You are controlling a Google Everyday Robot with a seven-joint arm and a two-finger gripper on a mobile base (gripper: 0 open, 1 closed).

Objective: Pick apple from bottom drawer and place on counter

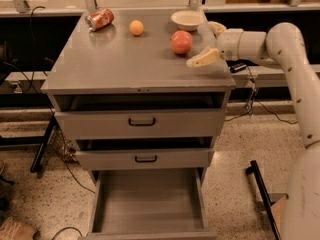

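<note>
The red apple [181,42] rests on the grey counter [125,64], toward its back right. My gripper [204,45] is open just right of the apple, above the counter's right edge; one cream finger [203,59] points forward-left and the other [204,32] lies behind, near the bowl. The fingers do not touch the apple. The bottom drawer [148,202] is pulled out and its grey inside holds nothing. The two shallower drawers above it stand slightly ajar.
A red soda can [99,19] lies on its side at the back left of the counter. A small orange fruit [136,27] sits beside it. A white bowl [187,19] stands behind the apple. My white arm [295,79] reaches in from the right.
</note>
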